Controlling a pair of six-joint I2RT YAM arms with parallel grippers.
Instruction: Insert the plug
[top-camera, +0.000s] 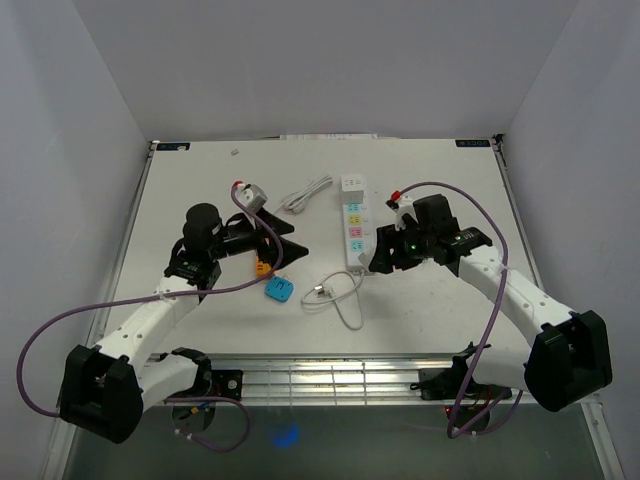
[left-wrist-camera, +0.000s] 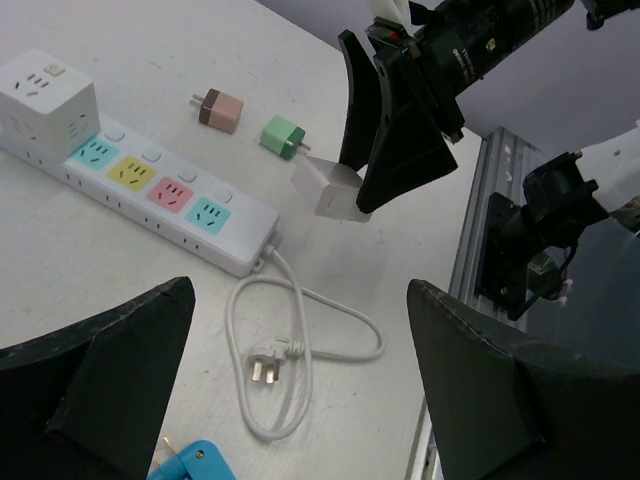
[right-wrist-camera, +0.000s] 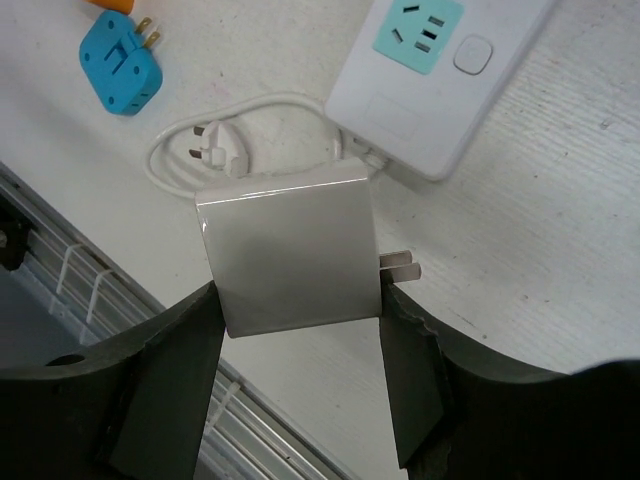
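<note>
My right gripper (right-wrist-camera: 297, 290) is shut on a white square plug (right-wrist-camera: 290, 245), whose two metal prongs (right-wrist-camera: 400, 265) stick out to the right. It holds the plug above the table, just off the near end of the white power strip (right-wrist-camera: 430, 70) with its coloured sockets. In the top view the right gripper (top-camera: 375, 262) is by the strip's (top-camera: 355, 222) near end. The left wrist view shows the strip (left-wrist-camera: 150, 190) and the held plug (left-wrist-camera: 328, 190). My left gripper (top-camera: 290, 240) is open and empty, left of the strip.
The strip's own cable and plug (top-camera: 335, 295) lie coiled near the front edge. A blue adapter (top-camera: 279, 290) and an orange one (top-camera: 262, 268) lie by the left gripper. Brown (left-wrist-camera: 220, 110) and green (left-wrist-camera: 284, 137) adapters lie beyond the strip. A white cable (top-camera: 305, 195) lies further back.
</note>
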